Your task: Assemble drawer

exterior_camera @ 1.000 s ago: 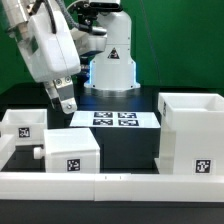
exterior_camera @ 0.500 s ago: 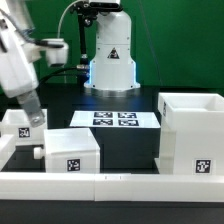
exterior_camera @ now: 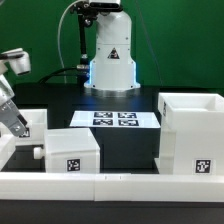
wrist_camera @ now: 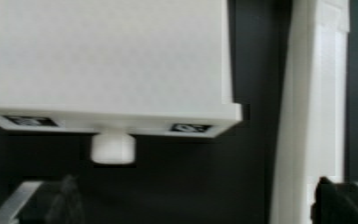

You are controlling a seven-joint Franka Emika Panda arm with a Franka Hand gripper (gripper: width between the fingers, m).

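Observation:
The tall white casing [exterior_camera: 190, 135] stands at the exterior view's right. One shallow tray [exterior_camera: 72, 152] sits front left, its small knob [exterior_camera: 38, 153] facing left. A second tray [exterior_camera: 33, 122] lies behind it, partly hidden by my gripper [exterior_camera: 16, 126], which hangs at the far left edge. In the wrist view a white tray [wrist_camera: 108, 60] with two tags and a knob [wrist_camera: 110, 148] lies below my gripper [wrist_camera: 197, 205]. The dark fingertips [wrist_camera: 51, 200] stand wide apart, open and empty, just short of the knob. I cannot tell which tray it is.
The marker board [exterior_camera: 115, 118] lies at the table's back middle, before the robot base [exterior_camera: 110, 60]. Low white rails [exterior_camera: 100, 185] edge the table at the front. A rail [wrist_camera: 318, 100] runs close beside the tray in the wrist view.
The arm has swung from above the front left tray to the exterior view's far left and come down over the left trays. No part has moved.

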